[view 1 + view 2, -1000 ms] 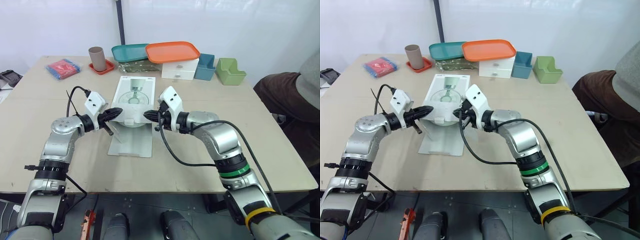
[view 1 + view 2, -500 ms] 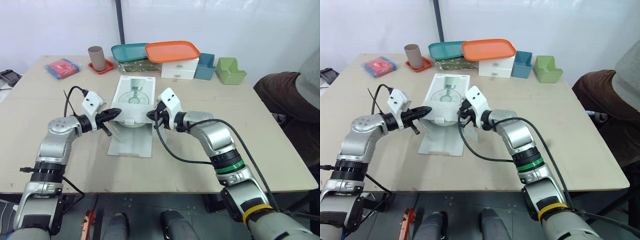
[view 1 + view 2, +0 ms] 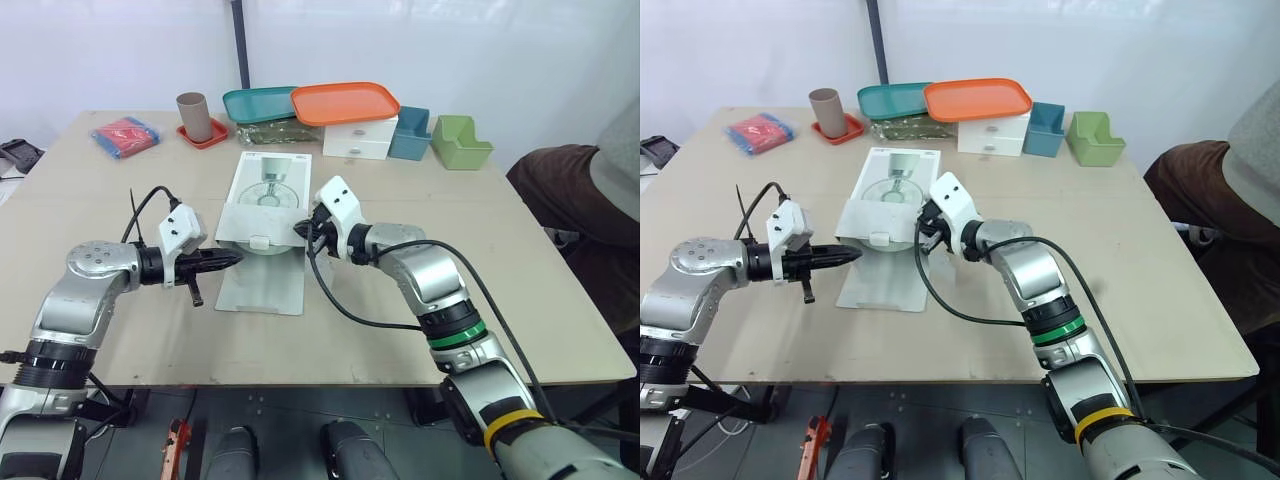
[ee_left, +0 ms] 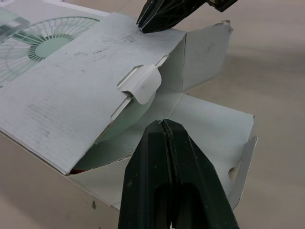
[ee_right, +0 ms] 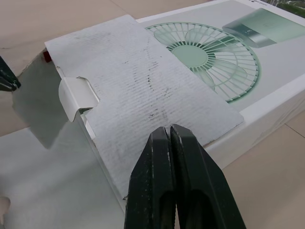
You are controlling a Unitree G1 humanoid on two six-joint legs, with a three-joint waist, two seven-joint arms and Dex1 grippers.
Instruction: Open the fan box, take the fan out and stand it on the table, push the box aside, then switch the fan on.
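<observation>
The white fan box [image 3: 268, 185] lies flat at the table's middle, a fan pictured on its lid. Its near end is open. One flap [image 3: 262, 285] lies flat on the table, and the top flap [image 5: 138, 86] is folded back on top of the box. A pale green fan edge [image 4: 128, 121] shows inside. My left gripper [image 3: 235, 257] is shut and empty, just off the left of the opening, over the flat flap. My right gripper [image 3: 300, 230] is shut, with its tip at the top flap's right edge.
Along the back stand an orange tray [image 3: 345, 102] on white drawers [image 3: 358, 140], a teal tray [image 3: 258, 103], a blue bin [image 3: 410, 133] and a green bin [image 3: 460, 142]. A brown cup [image 3: 194, 117] and a red packet [image 3: 126, 135] sit back left. A person [image 3: 590, 190] sits at the right.
My left gripper has drawn back from the top flap, towards me, with its arm swung out to the left. The right gripper has stayed at the flap's right edge.
</observation>
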